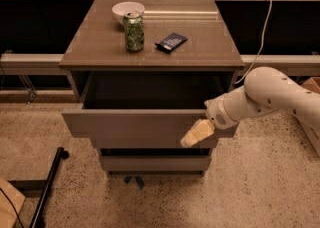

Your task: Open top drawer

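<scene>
The top drawer (130,124) of the grey-brown cabinet stands pulled out toward me, and its deep dark box (150,92) is exposed under the cabinet top. Its flat handle-less front panel runs across the middle of the camera view. My gripper (197,133), cream-coloured at the tip of the white arm (270,94), lies against the right part of that front panel, below its top edge. The arm reaches in from the right.
On the cabinet top (95,52) stand a green can (134,32), a white bowl (128,9) and a dark blue packet (171,41). A narrower drawer front (155,163) sits below. A black pole (47,187) lies on the speckled floor at the left. A white cable (260,37) hangs at the right.
</scene>
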Controlling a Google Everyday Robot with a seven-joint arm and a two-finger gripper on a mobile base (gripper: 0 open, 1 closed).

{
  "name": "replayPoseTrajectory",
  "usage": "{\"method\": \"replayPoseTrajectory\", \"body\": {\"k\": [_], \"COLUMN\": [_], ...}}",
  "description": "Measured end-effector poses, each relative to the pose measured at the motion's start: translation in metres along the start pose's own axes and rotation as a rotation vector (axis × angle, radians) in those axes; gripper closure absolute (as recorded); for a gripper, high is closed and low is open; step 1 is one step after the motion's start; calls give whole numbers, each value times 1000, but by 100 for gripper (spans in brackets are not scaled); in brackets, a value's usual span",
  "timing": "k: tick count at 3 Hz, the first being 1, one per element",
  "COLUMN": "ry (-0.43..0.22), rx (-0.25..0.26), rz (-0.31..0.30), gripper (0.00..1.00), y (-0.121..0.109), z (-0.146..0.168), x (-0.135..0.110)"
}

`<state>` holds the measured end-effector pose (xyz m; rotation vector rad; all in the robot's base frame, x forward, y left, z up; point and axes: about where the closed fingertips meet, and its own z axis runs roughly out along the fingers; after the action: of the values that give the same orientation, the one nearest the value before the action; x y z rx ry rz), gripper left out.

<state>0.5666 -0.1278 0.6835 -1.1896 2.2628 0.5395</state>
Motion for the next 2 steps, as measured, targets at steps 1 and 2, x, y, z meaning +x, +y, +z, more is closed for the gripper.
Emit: {"method": "replayPoseTrajectory", "body": {"k": [1, 2], "ry": [40, 40], "rx": [-31, -31], "rz": [19, 19], "gripper": [17, 39], "y": [19, 19], "z": [-6, -6], "x": [15, 15]}}
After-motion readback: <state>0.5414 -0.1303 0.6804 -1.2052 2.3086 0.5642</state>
